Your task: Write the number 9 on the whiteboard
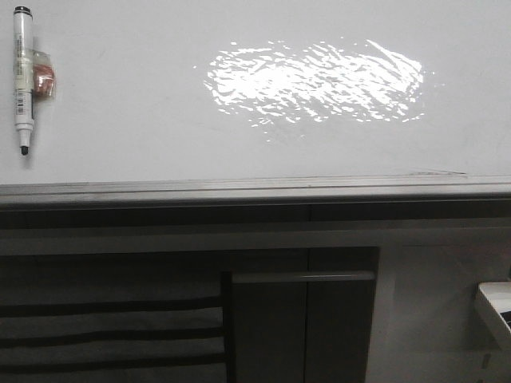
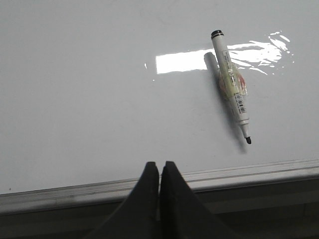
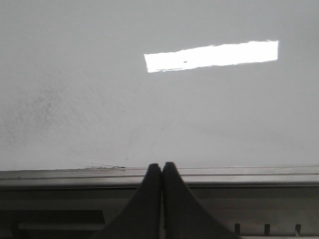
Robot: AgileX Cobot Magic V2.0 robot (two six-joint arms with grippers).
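Observation:
The whiteboard (image 1: 160, 104) lies flat and glossy, with a bright rippled glare patch and a grey metal edge strip along its near side. No number 9 shows on it. A white marker (image 1: 22, 76) with its black tip uncapped lies at the board's far left, a small taped-on piece at its middle; the left wrist view has the marker (image 2: 231, 84) too. My left gripper (image 2: 159, 167) is shut and empty over the board's near edge, apart from the marker. My right gripper (image 3: 162, 167) is shut and empty over the same edge. Neither gripper appears in the front view.
Below the board's grey edge strip (image 1: 255, 191) stand dark cabinet fronts (image 1: 303, 319) with a horizontal handle (image 1: 303, 277). A light object's corner (image 1: 495, 307) pokes in at the lower right. Faint smudges mark the whiteboard (image 3: 40, 114) in the right wrist view.

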